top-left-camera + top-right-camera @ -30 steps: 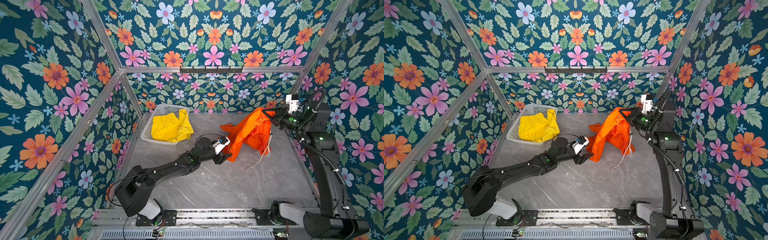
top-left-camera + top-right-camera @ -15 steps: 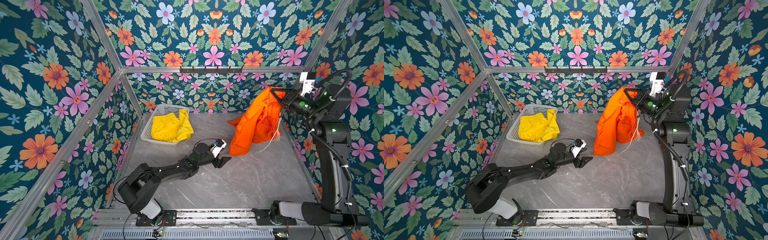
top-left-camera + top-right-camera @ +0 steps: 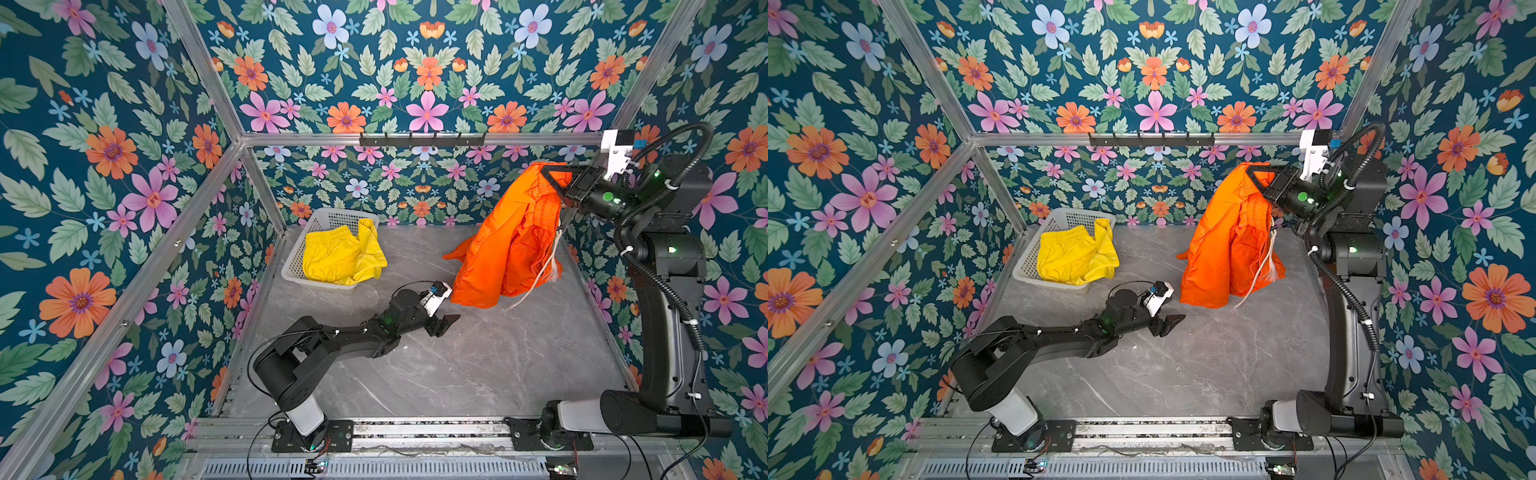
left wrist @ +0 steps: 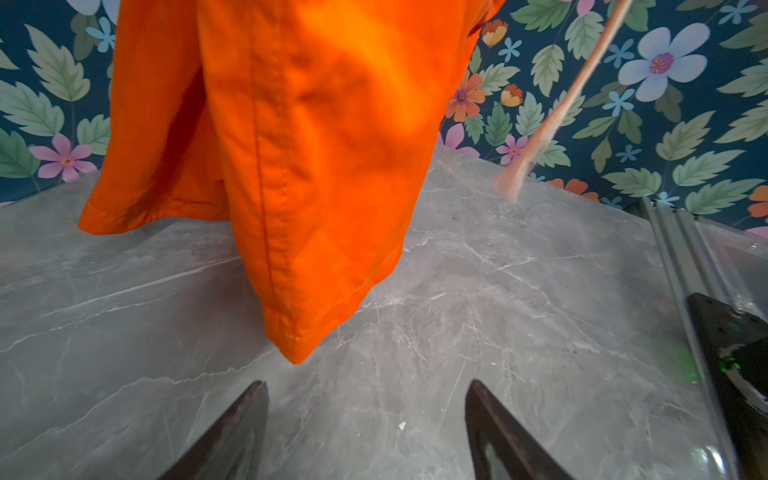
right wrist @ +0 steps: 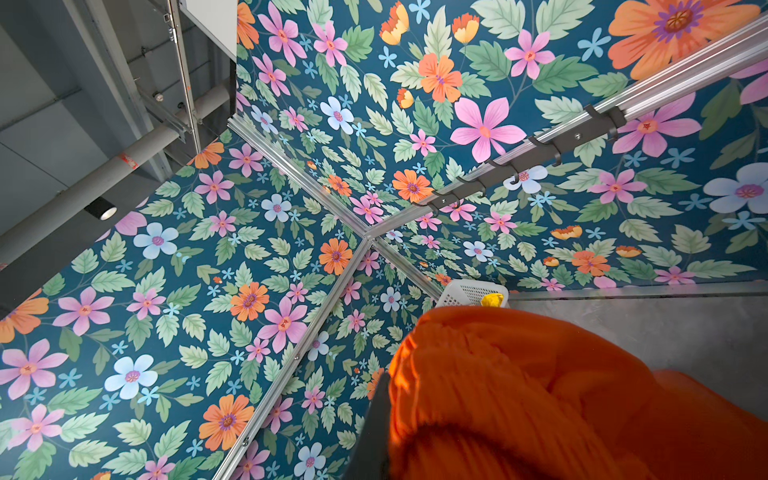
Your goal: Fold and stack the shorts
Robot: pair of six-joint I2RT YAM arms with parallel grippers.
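Observation:
My right gripper (image 3: 555,179) is raised high at the back right and is shut on the waistband of the orange shorts (image 3: 507,249). They hang from it, their lower hems just above or on the table in both top views. In the right wrist view the gathered orange fabric (image 5: 540,395) covers the jaws beside one dark finger (image 5: 378,415). My left gripper (image 3: 444,323) is low over the table, open and empty, just short of a hanging leg corner (image 4: 297,349). The yellow shorts (image 3: 340,257) lie crumpled in the basket.
The white perforated basket (image 3: 328,214) stands at the back left against the wall. A pale drawstring (image 3: 548,266) dangles from the orange shorts. A black hook rail (image 3: 419,139) runs along the back wall. Grey marble table (image 3: 478,365) spreads in front.
The right gripper has lifted the orange shorts from the table up toward the back right. The left gripper has moved a little lower and opened wider.

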